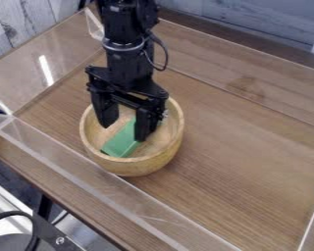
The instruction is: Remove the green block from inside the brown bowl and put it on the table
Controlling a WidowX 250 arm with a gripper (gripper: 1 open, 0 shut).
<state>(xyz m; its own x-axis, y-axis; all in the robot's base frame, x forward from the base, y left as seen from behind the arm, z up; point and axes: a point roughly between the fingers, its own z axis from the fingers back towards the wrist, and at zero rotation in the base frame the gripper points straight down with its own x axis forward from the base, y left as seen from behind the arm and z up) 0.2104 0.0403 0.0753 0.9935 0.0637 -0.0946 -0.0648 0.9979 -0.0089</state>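
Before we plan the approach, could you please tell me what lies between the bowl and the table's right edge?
Only bare tabletop separates the bowl from that edge, as the camera view shows.

The single black arm hangs down from the top of the view, roughly upright; a dark cable loops beside its upper part; at its lower end the gripper points downward, its two dark fingers spread wide apart, one to each side.
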